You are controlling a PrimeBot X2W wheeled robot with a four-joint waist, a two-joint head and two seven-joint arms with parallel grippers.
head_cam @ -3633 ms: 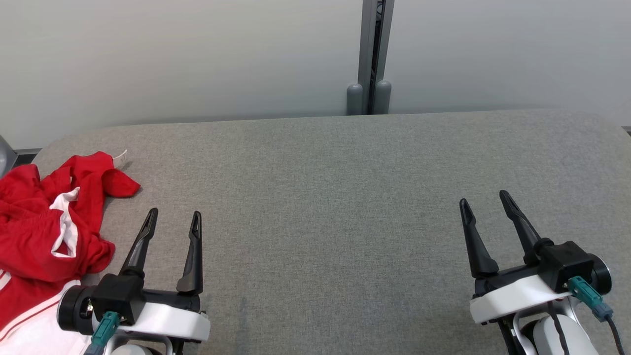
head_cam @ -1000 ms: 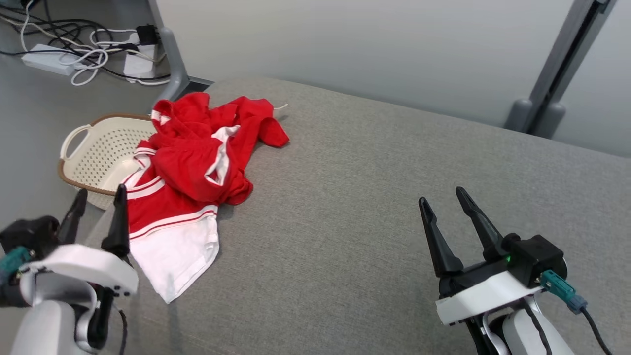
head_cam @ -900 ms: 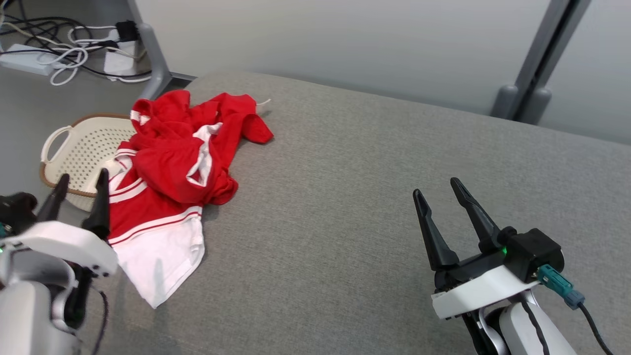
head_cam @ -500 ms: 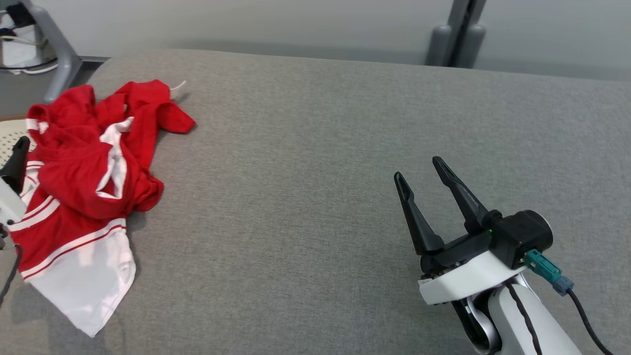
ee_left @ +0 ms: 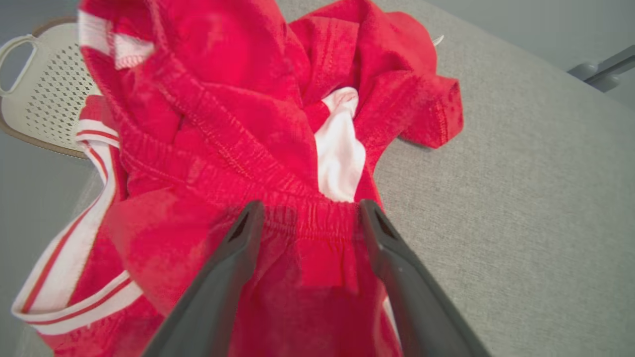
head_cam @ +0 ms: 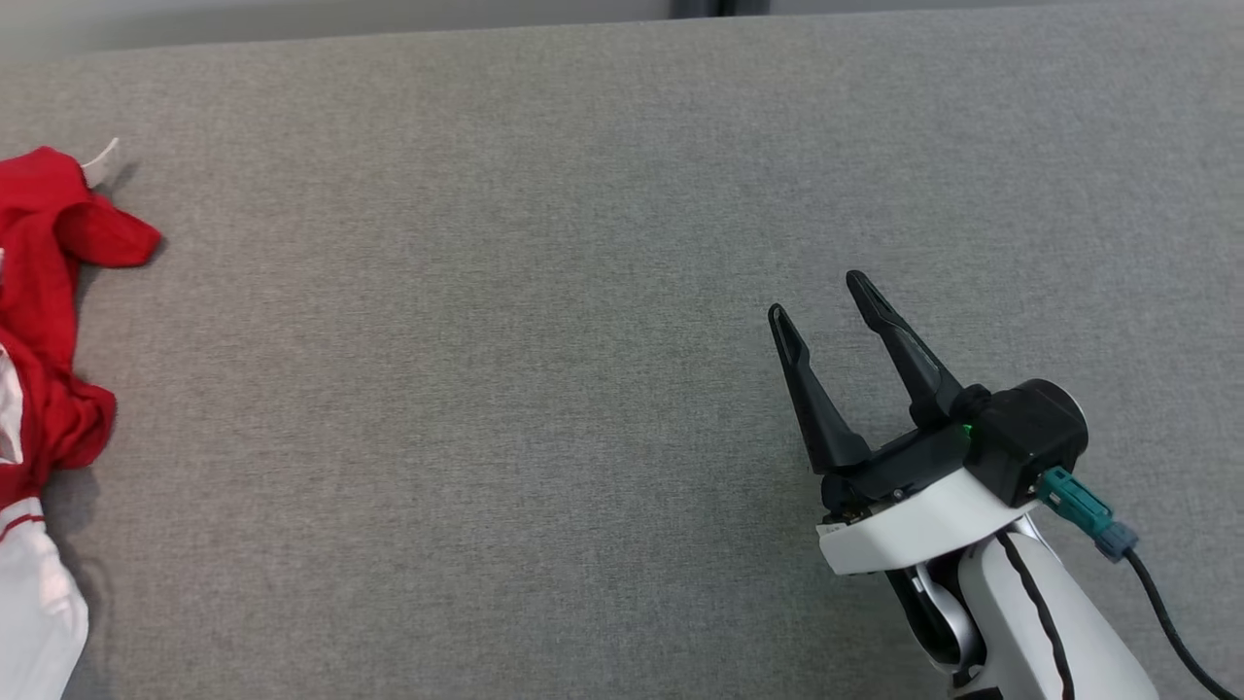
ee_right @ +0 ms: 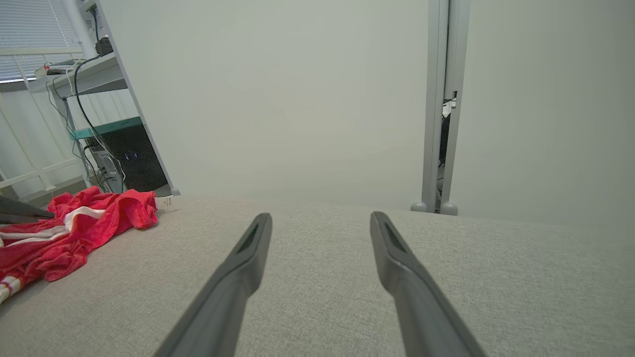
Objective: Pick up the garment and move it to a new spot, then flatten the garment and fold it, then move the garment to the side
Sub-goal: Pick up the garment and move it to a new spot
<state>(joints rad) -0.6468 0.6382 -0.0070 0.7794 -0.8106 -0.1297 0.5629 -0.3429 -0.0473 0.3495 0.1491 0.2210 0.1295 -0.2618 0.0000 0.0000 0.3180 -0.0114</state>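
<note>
so the left gripper [ee_left: 307, 214] is hanging spread right over the red garment [ee_left: 213, 119] at the left end of the table [head_cam: 505, 389], waistband [ee_left: 317, 218] at 12 o'clock; right gripper [head_cam: 819, 295], spread too, is sitting well off at 3 o'clock.

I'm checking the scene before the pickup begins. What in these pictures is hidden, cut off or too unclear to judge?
- Head view: the garment is cut off by the left edge.
- Left wrist view: the basket is partly covered by the garment, so much of its inside is hidden.
- Left wrist view: whether the open left claw touches the cloth cannot be told.
- Right wrist view: items on the shelf are too small to identify.
</note>
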